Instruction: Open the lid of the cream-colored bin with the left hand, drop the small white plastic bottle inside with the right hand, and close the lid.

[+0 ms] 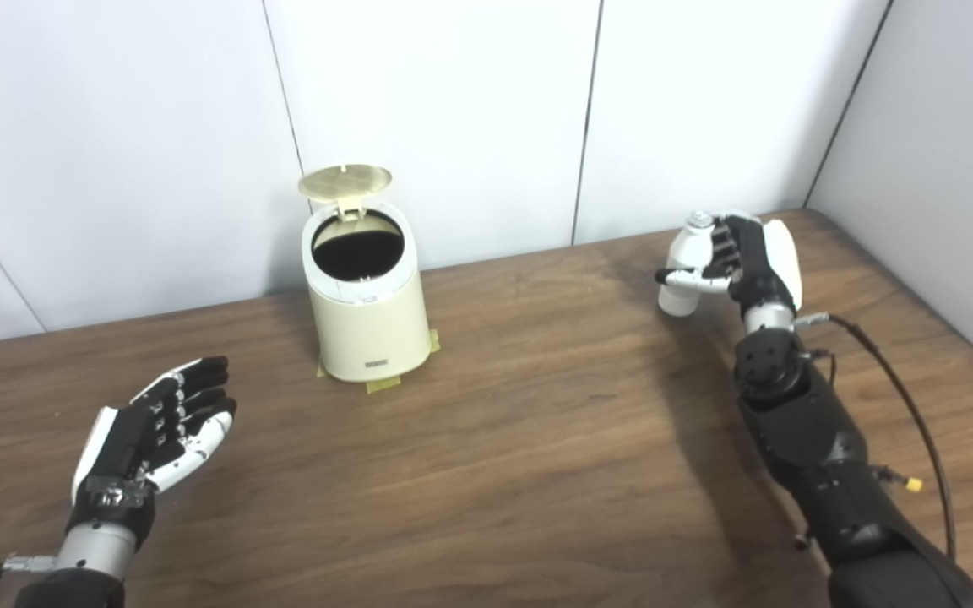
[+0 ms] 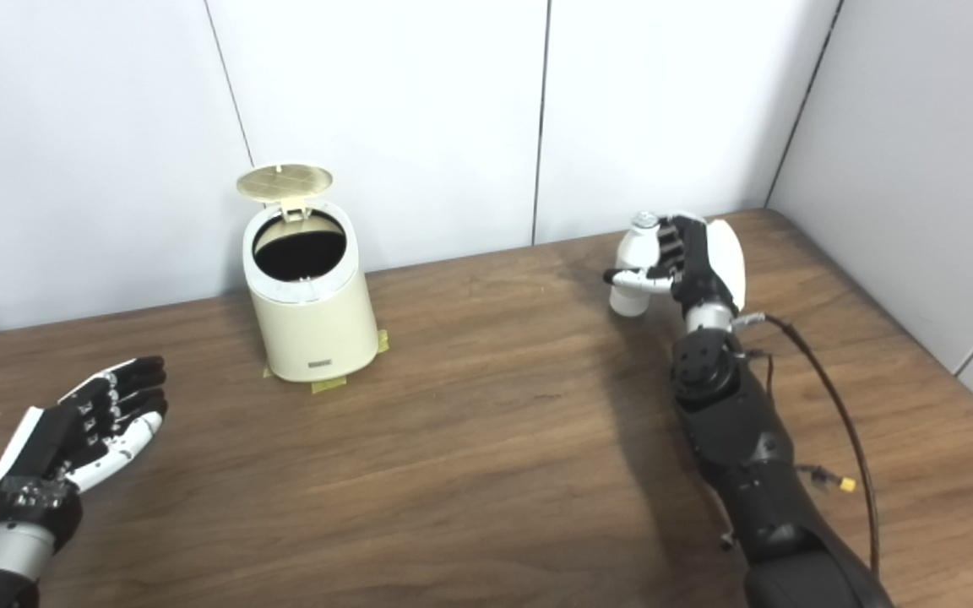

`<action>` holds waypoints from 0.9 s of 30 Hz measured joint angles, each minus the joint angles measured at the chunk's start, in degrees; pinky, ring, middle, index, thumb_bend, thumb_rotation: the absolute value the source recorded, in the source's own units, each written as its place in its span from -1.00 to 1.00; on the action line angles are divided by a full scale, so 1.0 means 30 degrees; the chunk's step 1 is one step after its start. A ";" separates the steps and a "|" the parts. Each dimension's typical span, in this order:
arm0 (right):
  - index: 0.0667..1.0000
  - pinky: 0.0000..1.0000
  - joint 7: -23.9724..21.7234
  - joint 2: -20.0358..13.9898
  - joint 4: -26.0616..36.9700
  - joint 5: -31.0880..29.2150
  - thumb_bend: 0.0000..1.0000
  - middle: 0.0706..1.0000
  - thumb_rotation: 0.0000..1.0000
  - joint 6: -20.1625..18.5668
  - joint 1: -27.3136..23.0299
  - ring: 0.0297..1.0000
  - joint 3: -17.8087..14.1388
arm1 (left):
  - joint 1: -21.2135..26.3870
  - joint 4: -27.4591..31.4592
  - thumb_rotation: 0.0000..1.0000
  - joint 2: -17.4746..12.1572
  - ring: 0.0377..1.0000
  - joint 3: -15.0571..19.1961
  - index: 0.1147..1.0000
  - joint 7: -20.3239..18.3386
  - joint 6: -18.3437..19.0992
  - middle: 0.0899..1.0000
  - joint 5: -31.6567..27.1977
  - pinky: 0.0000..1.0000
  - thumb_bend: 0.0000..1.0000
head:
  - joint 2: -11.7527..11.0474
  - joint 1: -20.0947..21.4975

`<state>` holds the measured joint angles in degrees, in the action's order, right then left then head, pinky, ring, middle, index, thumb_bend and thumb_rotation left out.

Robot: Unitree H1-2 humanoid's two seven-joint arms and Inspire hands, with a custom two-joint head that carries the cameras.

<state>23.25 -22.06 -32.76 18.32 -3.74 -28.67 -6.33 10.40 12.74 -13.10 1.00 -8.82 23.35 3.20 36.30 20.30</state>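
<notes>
Cream-colored round plastic bin (image 1: 368,308) stands near the table's far edge, its lid (image 1: 345,181) up. Right hand (image 1: 744,257), fingers clamped on the small white plastic bottle (image 1: 685,270), must carry it over the opening; left hand (image 1: 161,426) waits, fingers apart.

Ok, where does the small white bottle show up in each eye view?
Left eye view: white bottle right of centre, near the back wall, held in the right hand.
Right eye view: same bottle, nearer the centre.
Shared landmark: the cream-colored bin, lid up, far to its left.
</notes>
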 measured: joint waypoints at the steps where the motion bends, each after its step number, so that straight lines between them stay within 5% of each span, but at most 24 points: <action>1: -0.09 -0.15 0.0047 0.0003 -0.0015 -0.0003 0.04 -0.10 -1.00 0.0005 0.0000 -0.15 -0.0002 | 0.0000 0.0000 -0.80 0.0000 0.65 0.0000 0.57 -0.0010 0.0000 0.62 0.0000 0.63 -0.37 | 0.0000 0.0029; 17: -0.11 -0.12 0.0158 0.0042 0.0239 -0.0344 0.04 -0.08 -1.00 0.0001 0.0103 -0.14 -0.0077 | -0.0004 0.0000 -0.81 -0.0060 0.64 0.0006 0.56 -0.0019 -0.0001 0.61 0.0010 0.67 -0.34 | 0.0030 -0.0117; 27: -0.09 -0.14 -0.0247 0.0780 0.6277 0.0393 0.04 -0.09 -1.00 -0.1118 0.1228 -0.16 0.0312 | -0.0104 0.0005 -0.63 -0.0099 0.64 -0.0227 0.56 -0.0018 -0.0006 0.60 0.0451 0.60 -0.30 | 0.0001 -0.0761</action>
<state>22.51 -19.72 -13.93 19.50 -7.10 -24.98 -5.40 10.09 12.76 -13.40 0.32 -8.87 23.33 4.55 36.30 18.02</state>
